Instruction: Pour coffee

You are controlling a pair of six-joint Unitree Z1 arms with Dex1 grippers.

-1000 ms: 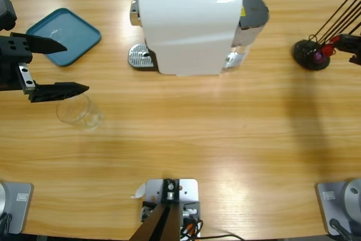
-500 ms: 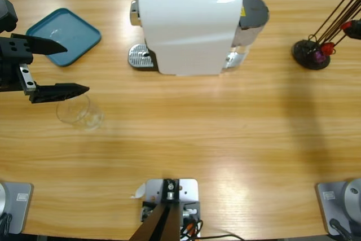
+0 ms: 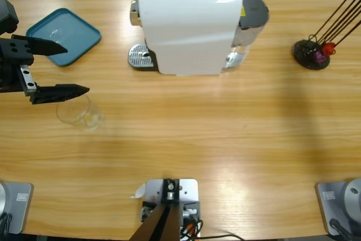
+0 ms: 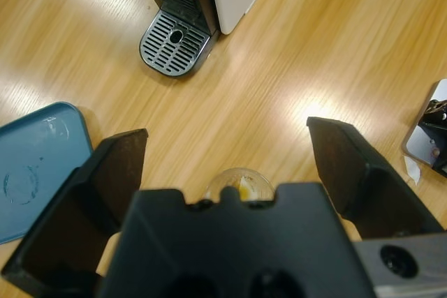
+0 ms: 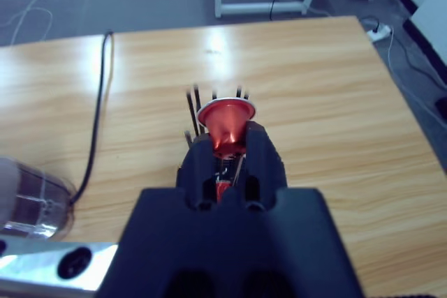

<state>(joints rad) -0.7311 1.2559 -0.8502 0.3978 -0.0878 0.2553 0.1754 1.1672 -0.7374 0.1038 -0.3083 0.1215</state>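
Note:
No coffee shows in any view. The white coffee machine point(image 3: 189, 23) stands at the back middle, its metal drip tray point(image 3: 141, 57) to its left. A clear glass tumbler point(image 3: 76, 111) stands upright at the left. My left gripper point(image 3: 77, 69) hovers open just beside and above it. In the left wrist view the tumbler point(image 4: 237, 185) peeks over the gripper body, between the spread jaws of the left gripper point(image 4: 227, 134). In the right wrist view my right gripper point(image 5: 227, 137) is shut on a red capsule point(image 5: 225, 120). The right gripper is outside the high view.
A teal tray point(image 3: 63, 35) lies at the back left, close to the left gripper. A black capsule holder point(image 3: 310, 55) with thin black rods stands at the right. A black cable point(image 5: 98, 109) runs across the table in the right wrist view.
The red capsule and the right gripper's tip, seen at the right edge beside the holder, have moved out of the high view. The left gripper has hardly moved.

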